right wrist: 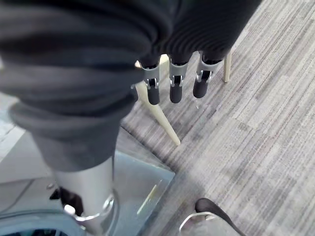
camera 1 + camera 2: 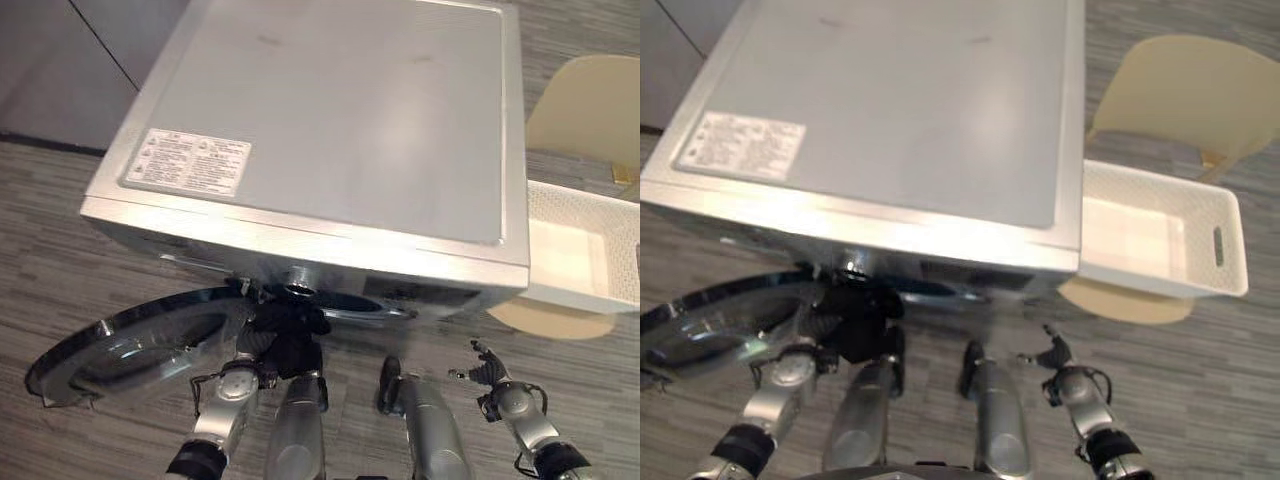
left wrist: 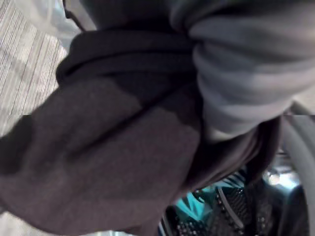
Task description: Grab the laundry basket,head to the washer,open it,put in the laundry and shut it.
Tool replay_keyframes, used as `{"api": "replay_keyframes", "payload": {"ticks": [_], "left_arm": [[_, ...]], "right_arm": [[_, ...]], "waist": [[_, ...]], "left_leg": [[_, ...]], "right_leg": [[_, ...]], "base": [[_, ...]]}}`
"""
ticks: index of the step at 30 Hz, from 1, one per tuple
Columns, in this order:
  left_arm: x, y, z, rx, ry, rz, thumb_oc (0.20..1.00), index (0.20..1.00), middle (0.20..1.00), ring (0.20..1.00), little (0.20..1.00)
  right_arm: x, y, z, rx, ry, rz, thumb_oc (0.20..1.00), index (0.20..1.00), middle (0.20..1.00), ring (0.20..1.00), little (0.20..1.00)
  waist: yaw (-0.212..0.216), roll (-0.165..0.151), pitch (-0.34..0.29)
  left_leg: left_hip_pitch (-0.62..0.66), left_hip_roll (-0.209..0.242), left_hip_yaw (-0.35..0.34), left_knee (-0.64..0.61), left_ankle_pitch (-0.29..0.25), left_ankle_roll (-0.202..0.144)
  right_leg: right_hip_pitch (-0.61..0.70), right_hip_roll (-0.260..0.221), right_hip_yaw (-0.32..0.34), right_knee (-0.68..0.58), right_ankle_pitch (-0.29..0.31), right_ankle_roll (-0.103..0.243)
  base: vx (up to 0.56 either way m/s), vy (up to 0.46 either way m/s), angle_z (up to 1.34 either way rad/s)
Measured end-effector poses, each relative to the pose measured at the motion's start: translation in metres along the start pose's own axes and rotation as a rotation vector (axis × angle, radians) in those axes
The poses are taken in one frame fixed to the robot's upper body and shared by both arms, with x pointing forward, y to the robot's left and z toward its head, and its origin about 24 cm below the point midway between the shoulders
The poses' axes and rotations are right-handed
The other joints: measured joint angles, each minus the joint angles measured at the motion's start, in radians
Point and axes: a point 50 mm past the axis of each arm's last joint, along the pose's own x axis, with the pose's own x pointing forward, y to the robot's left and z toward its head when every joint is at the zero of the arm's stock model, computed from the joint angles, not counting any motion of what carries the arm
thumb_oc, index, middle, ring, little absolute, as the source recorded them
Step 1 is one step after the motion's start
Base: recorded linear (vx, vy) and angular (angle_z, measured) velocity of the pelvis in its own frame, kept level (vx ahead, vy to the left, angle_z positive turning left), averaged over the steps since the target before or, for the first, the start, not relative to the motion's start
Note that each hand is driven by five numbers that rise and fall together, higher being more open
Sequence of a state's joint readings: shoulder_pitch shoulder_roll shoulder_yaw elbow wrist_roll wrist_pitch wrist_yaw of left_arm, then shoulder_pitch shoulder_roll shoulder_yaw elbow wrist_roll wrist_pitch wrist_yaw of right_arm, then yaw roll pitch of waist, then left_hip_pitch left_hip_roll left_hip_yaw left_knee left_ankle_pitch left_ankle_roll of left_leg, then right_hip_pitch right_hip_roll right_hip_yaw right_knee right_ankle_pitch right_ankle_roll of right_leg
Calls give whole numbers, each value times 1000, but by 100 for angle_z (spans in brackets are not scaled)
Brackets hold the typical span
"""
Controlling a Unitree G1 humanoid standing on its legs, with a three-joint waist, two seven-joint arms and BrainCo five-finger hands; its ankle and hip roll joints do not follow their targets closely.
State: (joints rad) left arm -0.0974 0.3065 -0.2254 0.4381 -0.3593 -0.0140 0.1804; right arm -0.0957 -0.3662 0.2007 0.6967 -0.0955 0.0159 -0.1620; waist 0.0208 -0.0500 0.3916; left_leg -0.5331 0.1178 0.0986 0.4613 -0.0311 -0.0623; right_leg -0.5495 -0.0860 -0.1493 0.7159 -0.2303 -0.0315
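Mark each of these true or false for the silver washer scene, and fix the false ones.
1. The round glass door of the silver washing machine is closed. False: it hangs swung open to the robot's left.
2. The left hand is up at the washer's opening with a dark grey garment. True.
3. The white perforated laundry basket stands on top of the washer. False: it rests on a cream chair on the washer's right side.
4. The right hand holds a garment. False: it hangs empty over the grey wood-look floor, fingers relaxed.
5. The basket looks empty. True.
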Motion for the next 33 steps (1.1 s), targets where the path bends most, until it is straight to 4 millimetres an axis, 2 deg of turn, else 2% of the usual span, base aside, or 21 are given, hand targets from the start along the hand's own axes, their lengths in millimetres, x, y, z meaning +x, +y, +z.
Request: {"api": "replay_keyframes", "payload": {"ticks": [1,2,3,4,7,10,11,12,14,15,16,19,20,21,22,23,25,27,31,32,33], "left_arm": [[7,-4,16,-65,-54,21,200,200,200,200,200],[11,-11,23,-96,-67,13,200,200,200,200,200],[13,-23,27,-129,-67,2,200,200,200,200,200],[15,-33,41,-185,-104,5,200,200,200,200,200],[26,-46,80,-218,-206,16,200,200,200,200,200],[31,-54,116,-246,-306,34,200,200,200,200,200],[33,-59,155,-257,-420,56,200,200,200,200,200],[33,-60,174,-266,-470,69,200,200,200,200,200],[29,-58,225,-303,-601,89,200,200,200,200,200],[26,-51,254,-339,-666,131,200,200,200,200,200],[26,-50,266,-343,-686,151,200,200,200,200,200],[21,-47,295,-339,-759,199,200,200,200,200,200],[14,-30,320,-320,-829,278,200,200,200,200,200],[8,-20,336,-294,-876,321,200,200,200,200,200],[1,-13,351,-261,-925,349,200,200,200,200,200],[-6,-11,362,-236,-968,363,200,200,200,200,200],[-18,5,389,-88,-1055,484,200,200,200,200,200],[-24,19,402,67,-1097,576,200,200,200,200,200],[-44,30,428,718,-1218,772,200,200,200,200,200],[-54,29,437,868,-1261,814,200,200,200,200,200],[-69,26,453,1125,-1338,922,200,200,200,200,200]], "right_arm": [[1,-5,7,27,-27,-31,1000,1000,1000,1000,1000],[5,-8,13,32,-37,-36,1000,1000,1000,1000,1000],[5,-6,17,47,-44,-36,1000,1000,1000,1000,1000],[5,-3,32,70,-112,-46,1000,1000,1000,1000,1000],[6,-6,59,113,-211,-68,1000,1000,1000,1000,1000],[6,-9,68,121,-245,-94,1000,1000,1000,1000,1000],[-1,-9,68,122,-279,-109,1000,1000,1000,1000,1000],[0,-11,74,116,-302,-117,1000,1000,1000,1000,1000],[1,-19,98,117,-388,-137,1000,1000,1000,1000,1000],[1,-22,112,136,-433,-141,1000,1000,1000,1000,1000],[-2,-22,116,152,-455,-139,1000,1000,1000,1000,1000],[-3,-25,121,149,-486,-141,1000,1000,1000,1000,1000],[-4,-25,129,116,-531,-127,1000,1000,1000,1000,1000],[-5,-27,130,106,-546,-126,1000,1000,1000,1000,1000],[-7,-30,127,98,-551,-131,1000,1000,1000,1000,1000],[-8,-32,117,100,-530,-138,1000,1000,1000,1000,1000],[-6,-39,112,85,-514,-141,1000,1000,1000,1000,1000],[-7,-45,111,102,-522,-155,1000,1000,1000,1000,1000],[-10,-53,107,97,-550,-121,1000,1000,1000,1000,1000],[-11,-55,106,89,-558,-119,1000,1000,1000,1000,1000],[-9,-59,102,72,-546,-110,1000,1000,1000,1000,1000]], "waist": [[7,-22,8],[-4,-12,36],[-7,-18,40],[1,-28,46],[-23,-27,70],[-22,-28,81],[-58,-47,75],[-68,-49,75],[-78,-45,79],[-101,-54,91],[-109,-61,95],[-124,-54,95],[-131,-52,93],[-129,-47,90],[-134,-47,88],[-151,-48,87],[-154,-42,85],[-156,-39,80],[-157,-27,68],[-158,-24,66],[-147,-23,66]], "left_leg": [[-116,-10,2,109,-39,-6],[-166,-8,-13,167,-45,7],[-220,11,-26,207,-35,2],[-326,33,-30,298,-74,-14],[-425,28,-47,327,-84,-12],[-463,48,-67,298,-95,-21],[-553,28,-58,381,-133,-36],[-611,36,-65,487,-156,-9],[-685,45,-89,663,-224,32],[-665,50,-83,640,-231,-6],[-671,54,-68,648,-231,-5],[-708,56,-77,663,-239,-6],[-738,57,-101,642,-243,20],[-763,67,-115,635,-243,23],[-778,79,-113,650,-242,24],[-791,67,-105,662,-242,23],[-824,67,-115,672,-233,27],[-837,63,-126,674,-219,22],[-868,57,-111,654,-174,30],[-882,61,-107,650,-165,37],[-896,61,-94,637,-144,29]], "right_leg": [[-122,-22,30,114,-42,-17],[-161,-22,12,156,-49,-28],[-219,-6,17,201,-44,-21],[-327,-9,16,283,-72,-45],[-434,-14,6,321,-72,-44],[-473,8,-10,343,-81,-36],[-515,-30,39,446,-134,-66],[-565,-37,32,472,-130,-57],[-670,-19,23,481,-127,-50],[-726,-17,25,505,-117,-37],[-736,-14,61,567,-149,-33],[-747,3,71,541,-135,-25],[-768,18,56,496,-120,3],[-783,23,43,505,-122,14],[-794,28,64,594,-155,2],[-753,13,93,596,-169,-8],[-788,13,74,607,-166,-9],[-801,17,71,608,-165,-11],[-836,2,79,596,-156,-8],[-851,2,80,590,-150,-2],[-865,2,83,575,-131,-10]], "base": [[-270,-96,52],[-222,-127,23],[-134,-133,-14],[-51,-103,-35],[-83,-46,-13],[-108,-31,0],[-47,-3,51],[-48,4,48],[-36,21,-29],[-23,25,-24],[0,0,0],[-3,0,-11],[7,0,-57],[27,1,-48],[28,-1,4],[36,2,27],[40,32,16],[12,58,-9],[25,88,1],[41,96,-4],[28,48,-6]]}}
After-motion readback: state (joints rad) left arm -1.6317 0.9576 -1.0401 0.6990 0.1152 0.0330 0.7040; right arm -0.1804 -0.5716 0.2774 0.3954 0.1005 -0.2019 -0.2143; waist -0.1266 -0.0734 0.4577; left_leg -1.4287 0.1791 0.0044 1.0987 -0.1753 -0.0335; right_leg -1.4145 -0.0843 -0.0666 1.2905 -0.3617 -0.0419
